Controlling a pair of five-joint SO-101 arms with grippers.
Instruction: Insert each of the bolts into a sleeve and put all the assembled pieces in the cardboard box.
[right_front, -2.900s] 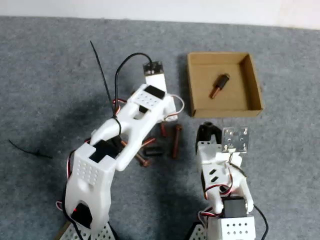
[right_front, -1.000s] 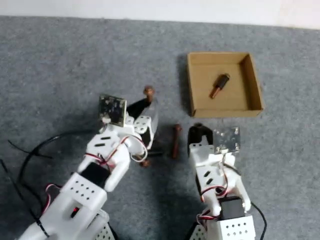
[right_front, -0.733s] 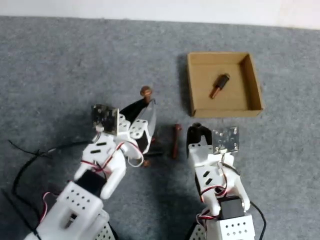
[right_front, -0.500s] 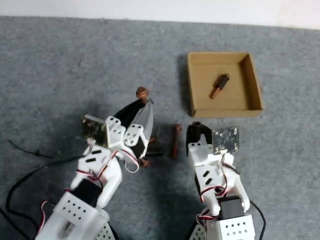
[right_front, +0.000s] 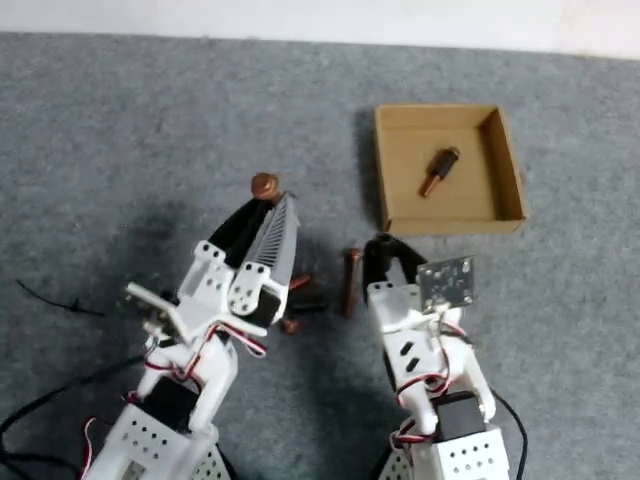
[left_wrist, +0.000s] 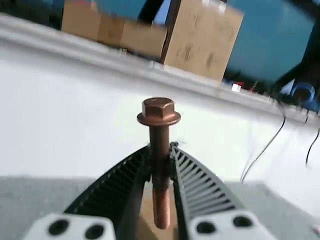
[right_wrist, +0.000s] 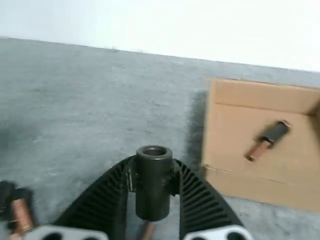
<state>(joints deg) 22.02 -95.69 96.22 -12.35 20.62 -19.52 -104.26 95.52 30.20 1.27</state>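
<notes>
bolt, copper-coloured, stands head-up in the left gripper. the gripper's ribbed fingers are clamped on the shank just below the flanged hex head, and the rest of the shank runs down between them. in the high view this bolt shows as a round copper head at the gripper's tip, raised over the grey carpet and well left of the cardboard box

the right gripper is closed around a black sleeve. the sleeve is held upright with its open bore facing up and its top rising a little above the fingertips. in the high view this gripper sits just beside the box's near left corner, outside the box

inside the box lies one assembled piece, a dark sleeve with a copper bolt end sticking out, resting at a slant on the box floor and apart from the walls

between the two arms, a loose bolt lies flat on the carpet, pointing roughly toward the box. a spare sleeve lies just left of it. two further copper pieces show at the edge of the left gripper's body, an upper one and a lower one, both partly hidden by it
</notes>
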